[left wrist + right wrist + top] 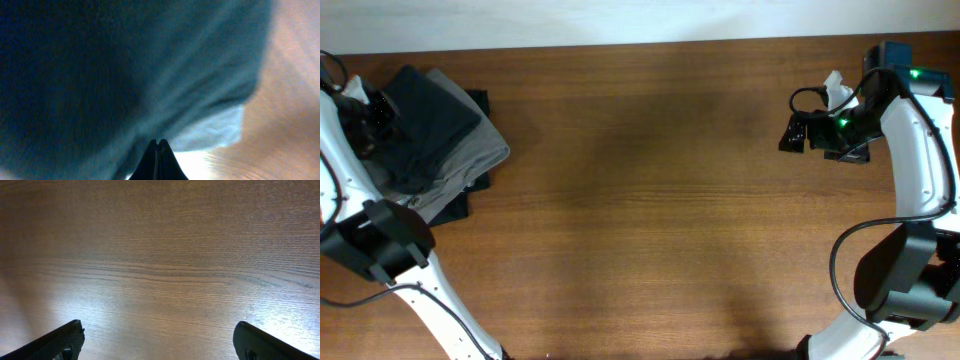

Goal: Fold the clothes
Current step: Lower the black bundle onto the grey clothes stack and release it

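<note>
The clothes, a dark charcoal T-shirt [432,122], lie folded on top of a pile at the table's far left. In the left wrist view the dark fabric [110,70] fills most of the frame, blurred and very close. My left gripper [375,113] is at the pile's left edge, and its fingers [159,143] are pressed together with nothing visible between them. My right gripper [790,133] hovers over bare wood at the far right. It is open, with wide-spread jaws [159,326] and only table between them.
Grey folded trousers [475,160] lie under the T-shirt, with a black garment [478,100] showing beneath them. A pale grey cloth edge [215,131] peeks out below the dark fabric. The brown wooden table [650,200] stretches between the two arms.
</note>
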{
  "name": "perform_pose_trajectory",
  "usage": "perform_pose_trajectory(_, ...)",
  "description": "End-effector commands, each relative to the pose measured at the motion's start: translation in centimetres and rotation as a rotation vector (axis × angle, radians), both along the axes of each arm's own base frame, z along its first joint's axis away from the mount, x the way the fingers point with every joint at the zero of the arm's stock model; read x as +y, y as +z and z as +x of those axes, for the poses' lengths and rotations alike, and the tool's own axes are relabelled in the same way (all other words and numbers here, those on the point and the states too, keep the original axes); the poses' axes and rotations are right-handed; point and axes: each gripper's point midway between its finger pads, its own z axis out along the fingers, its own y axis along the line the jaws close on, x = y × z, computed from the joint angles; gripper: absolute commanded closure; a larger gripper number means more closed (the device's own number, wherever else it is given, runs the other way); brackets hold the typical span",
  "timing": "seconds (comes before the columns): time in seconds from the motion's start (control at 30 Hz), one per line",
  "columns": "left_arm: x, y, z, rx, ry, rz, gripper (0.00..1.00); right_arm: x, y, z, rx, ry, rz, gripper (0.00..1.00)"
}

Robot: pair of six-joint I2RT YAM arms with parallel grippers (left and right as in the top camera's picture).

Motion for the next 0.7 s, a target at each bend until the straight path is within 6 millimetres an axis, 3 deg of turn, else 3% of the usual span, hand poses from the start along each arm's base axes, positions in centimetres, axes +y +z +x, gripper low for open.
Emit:
perform_pose_trajectory(0.0,1.2,-3.3,-0.4,0.062,-0.009,-0.010,0.99,-0.4,-0.4,-0.1,0.011,-0.008,-0.006,0.02)
perform_pose_trajectory(0.1,1.3,-4.4,-0.5,0.079,-0.006,-0.027,1.00,-0.4,-0.4,-0.1,0.011,-0.008,-0.006,0.01)
perform_pose_trajectory(0.2,0.7,-3.8,0.3,0.034,-0.009,-0.068,0.99,-0.4,-0.4,-0.1,0.011,-0.008,-0.006,0.01)
perform_pose_trajectory(0.33,0.7,-0.9,1.3,-0.071,-0.030,-0.060,0.99,-0.4,-0.4,-0.1,0.011,-0.008,-0.006,0.01)
perform_pose_trajectory(0.53,3.3,5.1,1.4,-0.233,0.005,0.045,1.00,-0.4,-0.4,-0.1,0.011,-0.008,-0.006,0.01)
perform_pose_trajectory(0.67,5.4,6.2,0.6,-0.265,0.053,0.071,0.99,-0.4,-0.4,-0.1,0.011,-0.008,-0.006,0.01)
